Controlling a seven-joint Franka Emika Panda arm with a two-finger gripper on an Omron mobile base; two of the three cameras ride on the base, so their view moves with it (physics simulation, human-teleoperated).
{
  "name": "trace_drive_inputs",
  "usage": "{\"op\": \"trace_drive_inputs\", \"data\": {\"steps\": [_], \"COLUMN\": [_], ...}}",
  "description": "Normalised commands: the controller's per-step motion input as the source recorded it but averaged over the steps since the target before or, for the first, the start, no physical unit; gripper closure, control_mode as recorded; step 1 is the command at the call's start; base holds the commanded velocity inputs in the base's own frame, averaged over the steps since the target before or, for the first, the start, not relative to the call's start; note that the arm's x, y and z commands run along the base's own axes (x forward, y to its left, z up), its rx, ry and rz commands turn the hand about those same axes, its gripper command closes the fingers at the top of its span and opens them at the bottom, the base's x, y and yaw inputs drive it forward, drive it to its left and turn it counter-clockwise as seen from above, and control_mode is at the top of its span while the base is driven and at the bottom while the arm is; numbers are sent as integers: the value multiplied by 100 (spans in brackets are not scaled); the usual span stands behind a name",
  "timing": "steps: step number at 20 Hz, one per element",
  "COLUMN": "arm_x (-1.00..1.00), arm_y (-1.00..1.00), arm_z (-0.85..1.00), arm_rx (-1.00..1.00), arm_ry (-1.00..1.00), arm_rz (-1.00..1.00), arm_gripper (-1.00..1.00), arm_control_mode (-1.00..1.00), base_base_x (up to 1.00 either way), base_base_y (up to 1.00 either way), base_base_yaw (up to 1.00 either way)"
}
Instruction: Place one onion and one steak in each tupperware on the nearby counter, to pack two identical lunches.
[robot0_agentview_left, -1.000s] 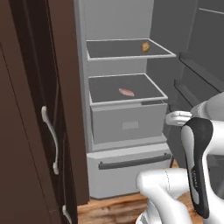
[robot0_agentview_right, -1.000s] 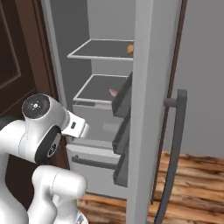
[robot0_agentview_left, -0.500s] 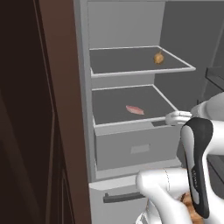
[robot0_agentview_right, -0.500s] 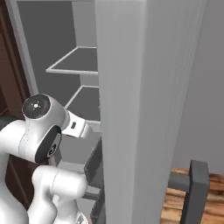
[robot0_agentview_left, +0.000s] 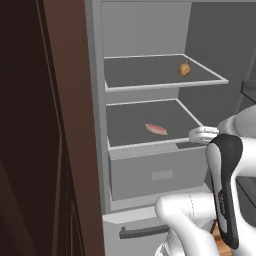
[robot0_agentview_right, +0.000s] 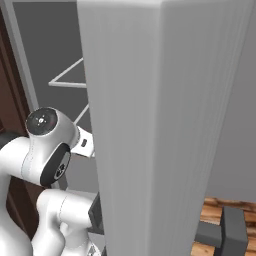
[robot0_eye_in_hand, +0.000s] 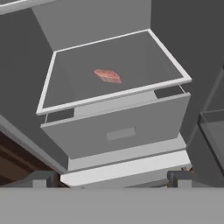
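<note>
The steak (robot0_eye_in_hand: 107, 75) lies on the fridge's lower shelf (robot0_eye_in_hand: 57, 104), its long axis running across the claw's view. It sits ahead of the claw (robot0_eye_in_hand: 112, 177), well apart, above the drawer (robot0_eye_in_hand: 118, 131). The claw stands wide and empty; an onion (robot0_agentview_left: 184, 69) rests on the upper shelf (robot0_agentview_left: 160, 84).

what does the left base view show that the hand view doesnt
Left base view alone: the onion on the fridge's upper shelf, the dark brown cabinet on the left, and the freezer drawer handle low down.

Hand view alone: the open gripper, its finger tips wide apart with nothing between them.

Both: the steak lying on the lower shelf, and the grey crisper drawer beneath it.
</note>
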Motion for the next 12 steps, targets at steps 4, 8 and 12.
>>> {"op": "trace_drive_inputs", "data": {"steps": [4,8,12], "arm_x": [0,6,22], "arm_y": [-4,0,0], "arm_z": [23,26,40], "arm_rx": [-4,-8,-1], "arm_ry": [0,0,0], "arm_rz": [-10,-8,0], "arm_gripper": [-100,-100,-100], "arm_control_mode": [-100,-100,-100], "base_base_x": [0,0,0], "base_base_y": [0,0,0], "base_base_yaw": [0,0,0]}}
